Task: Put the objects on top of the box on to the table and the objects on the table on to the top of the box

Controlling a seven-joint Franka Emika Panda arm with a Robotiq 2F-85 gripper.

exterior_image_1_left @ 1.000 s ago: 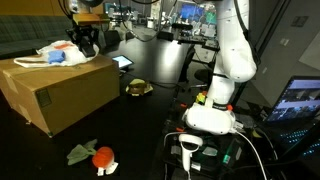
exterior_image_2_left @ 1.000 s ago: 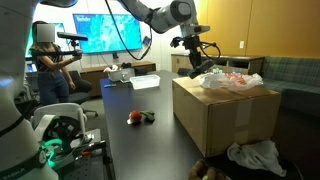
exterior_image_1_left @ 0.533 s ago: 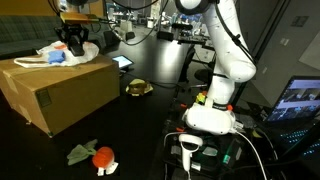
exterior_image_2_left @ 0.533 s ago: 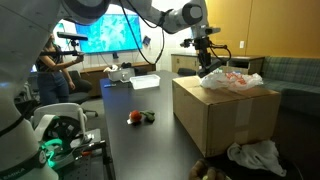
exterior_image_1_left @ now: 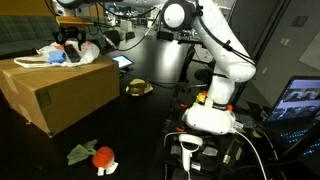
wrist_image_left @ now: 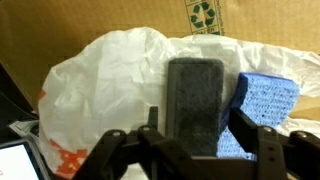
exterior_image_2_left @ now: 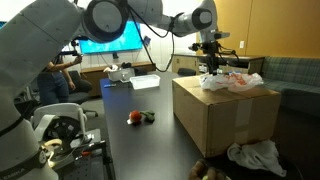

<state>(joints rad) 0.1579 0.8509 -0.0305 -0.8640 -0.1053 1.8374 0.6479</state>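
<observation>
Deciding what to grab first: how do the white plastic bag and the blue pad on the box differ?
The white plastic bag is crumpled and loose; the blue pad is a flat, textured slab. The bag is much bigger than the pad. Both lie on the box, with a dark grey block on the bag, beside the pad.

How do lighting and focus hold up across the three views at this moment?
In the wrist view, the white plastic bag is nearly blown out, the gripper is dark and soft along the bottom edge, and the grey block is reasonably clear. In an exterior view, the black table swallows shadow detail while the box is well lit. In an exterior view, a bright screen glares behind and the near arm looks blurred.
</observation>
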